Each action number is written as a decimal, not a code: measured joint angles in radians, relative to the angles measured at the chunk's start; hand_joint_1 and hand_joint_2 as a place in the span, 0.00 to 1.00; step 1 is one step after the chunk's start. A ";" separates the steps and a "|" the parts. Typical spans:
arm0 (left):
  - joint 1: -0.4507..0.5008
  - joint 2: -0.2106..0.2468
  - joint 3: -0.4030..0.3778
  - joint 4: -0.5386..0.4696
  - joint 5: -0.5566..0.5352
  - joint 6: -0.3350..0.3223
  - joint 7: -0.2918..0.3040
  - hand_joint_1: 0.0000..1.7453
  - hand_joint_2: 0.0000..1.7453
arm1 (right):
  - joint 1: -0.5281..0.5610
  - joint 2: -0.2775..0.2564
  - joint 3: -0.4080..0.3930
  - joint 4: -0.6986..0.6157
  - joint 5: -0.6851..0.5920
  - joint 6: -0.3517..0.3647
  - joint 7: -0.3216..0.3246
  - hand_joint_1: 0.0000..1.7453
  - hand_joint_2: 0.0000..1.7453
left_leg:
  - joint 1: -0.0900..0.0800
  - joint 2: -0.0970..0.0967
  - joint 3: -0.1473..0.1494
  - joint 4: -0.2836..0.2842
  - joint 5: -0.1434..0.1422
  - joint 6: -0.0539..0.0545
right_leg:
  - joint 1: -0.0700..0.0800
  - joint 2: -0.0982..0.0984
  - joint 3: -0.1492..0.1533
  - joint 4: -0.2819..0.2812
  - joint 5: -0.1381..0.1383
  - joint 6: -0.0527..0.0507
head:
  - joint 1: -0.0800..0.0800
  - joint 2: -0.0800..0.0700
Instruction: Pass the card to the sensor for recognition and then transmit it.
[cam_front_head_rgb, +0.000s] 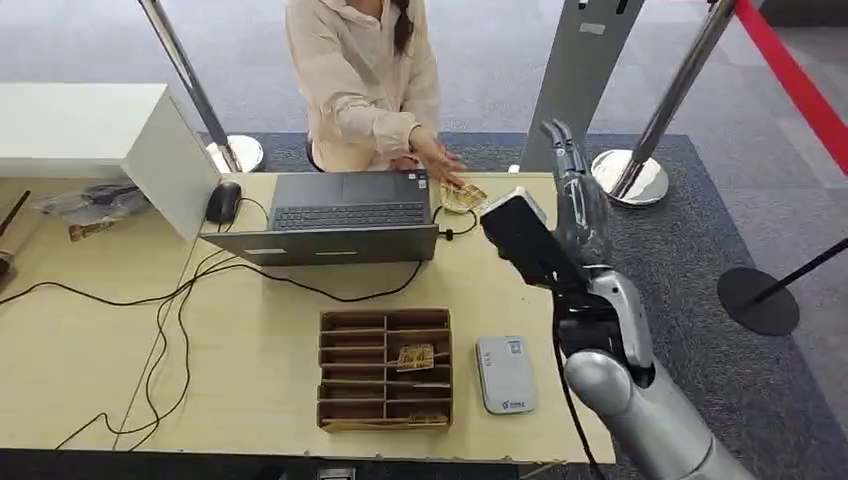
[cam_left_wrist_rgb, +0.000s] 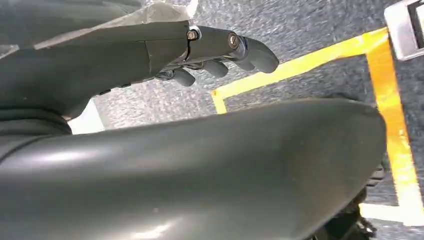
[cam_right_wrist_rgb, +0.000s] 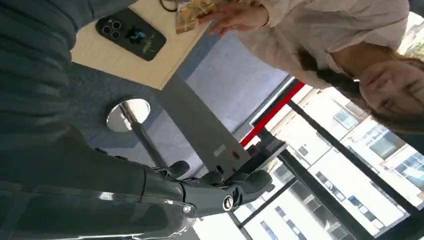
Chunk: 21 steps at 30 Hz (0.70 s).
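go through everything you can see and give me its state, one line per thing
Right hand: raised past the table edge, fingers extended, holding nothing.
Left hand: hanging over the floor, fingers extended, holding nothing.
Laptop: open.
Card: flat on the table, under a person's hand.
Organizer: holds cards in two slots.
Sensor: flat, nothing on it.
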 joint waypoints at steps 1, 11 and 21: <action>-0.001 0.000 0.000 0.000 0.001 -0.001 0.002 0.00 0.00 | 0.018 -0.013 -0.010 -0.013 0.006 -0.002 -0.005 0.00 1.00 | 0.000 0.000 0.000 0.000 0.000 0.000 | 0.000 0.000 0.000 0.000 0.000 0.000 | 0.000 0.000; -0.003 0.003 0.002 0.000 0.010 0.004 0.005 0.00 0.00 | 0.174 -0.084 -0.092 -0.107 0.027 -0.003 -0.010 0.00 1.00 | 0.000 0.000 0.000 0.000 0.000 0.000 | 0.000 0.000 0.000 0.000 0.000 0.000 | 0.000 0.000; -0.006 0.014 0.002 0.000 0.007 0.002 -0.003 0.00 0.00 | 0.275 -0.110 -0.089 -0.147 -0.236 0.115 -0.154 0.06 1.00 | 0.000 0.000 0.000 0.000 0.000 0.000 | 0.000 0.000 0.000 0.000 0.000 0.000 | 0.000 0.000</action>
